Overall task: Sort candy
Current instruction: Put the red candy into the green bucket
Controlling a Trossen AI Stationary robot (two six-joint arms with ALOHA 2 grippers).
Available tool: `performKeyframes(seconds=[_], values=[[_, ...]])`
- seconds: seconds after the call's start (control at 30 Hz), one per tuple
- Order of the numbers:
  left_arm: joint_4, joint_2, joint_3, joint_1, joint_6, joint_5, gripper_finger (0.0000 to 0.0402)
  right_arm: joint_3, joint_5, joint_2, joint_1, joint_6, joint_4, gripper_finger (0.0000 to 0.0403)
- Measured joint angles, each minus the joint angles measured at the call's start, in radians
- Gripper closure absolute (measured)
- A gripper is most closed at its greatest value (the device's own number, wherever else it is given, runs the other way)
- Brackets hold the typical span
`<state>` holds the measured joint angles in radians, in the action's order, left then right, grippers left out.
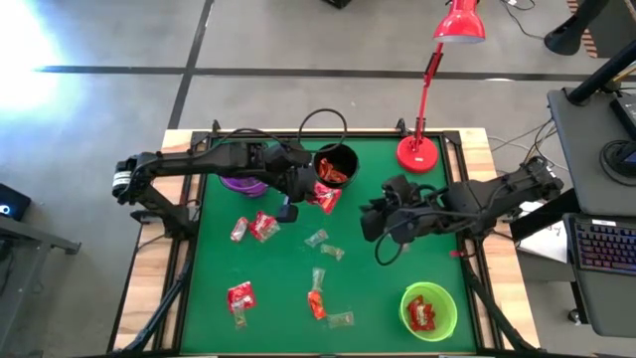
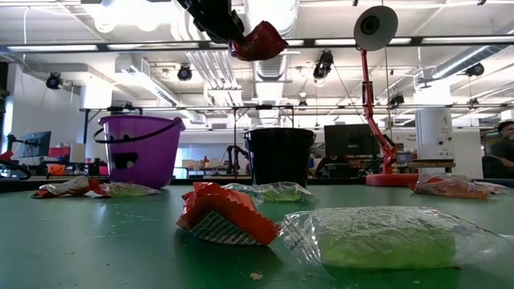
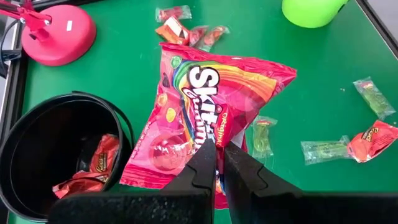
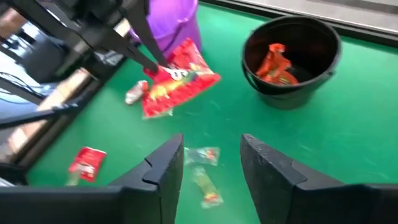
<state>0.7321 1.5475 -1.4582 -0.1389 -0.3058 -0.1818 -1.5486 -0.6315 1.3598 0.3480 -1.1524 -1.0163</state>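
A red Skittles candy packet (image 3: 205, 106) hangs in the air beside the black cup (image 1: 336, 164), with my left gripper (image 3: 217, 155) shut on it. The black cup holds orange-red candy (image 3: 93, 168). The purple cup (image 1: 243, 184) stands partly under the left arm. My right gripper (image 4: 211, 162) hovers open over the table's right middle, with nothing between its fingers. Several loose sweets lie flat on the green mat, among them a red one (image 1: 263, 227) and pale ones (image 1: 318, 239). The green cup (image 1: 429, 310), at the near right, holds red candy. My left gripper pinches the packet's edge (image 3: 219, 134) between its two fingers, which slant down at it from the table's left. The packet is lifted clear, high above the mat (image 2: 261, 42), and spreads out beyond the fingertips toward the black cup.
A red desk lamp (image 1: 418, 151) stands on its round base at the far edge, right of the black cup, with its arm rising over the table. More sweets (image 1: 316, 303) lie toward the near edge, between a red packet (image 1: 240, 295) and the green cup.
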Motion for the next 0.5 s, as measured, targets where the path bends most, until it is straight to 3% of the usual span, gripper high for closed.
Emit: performKeyframes(seconds=[0.13,0.3,0.5], values=[[-0.027,-0.001,0.000,0.006,0.000,0.005,0.0401,0.000,-0.005,0.004,-0.023,-0.078,0.013,0.0226],[-0.067,-0.002,0.000,0.017,-0.007,0.052,0.0401,0.020,-0.087,0.028,-0.027,-0.221,0.031,0.0213],[-0.147,-0.002,0.000,0.023,-0.006,0.053,0.0401,0.024,-0.103,0.081,-0.031,-0.238,0.120,0.0213]])
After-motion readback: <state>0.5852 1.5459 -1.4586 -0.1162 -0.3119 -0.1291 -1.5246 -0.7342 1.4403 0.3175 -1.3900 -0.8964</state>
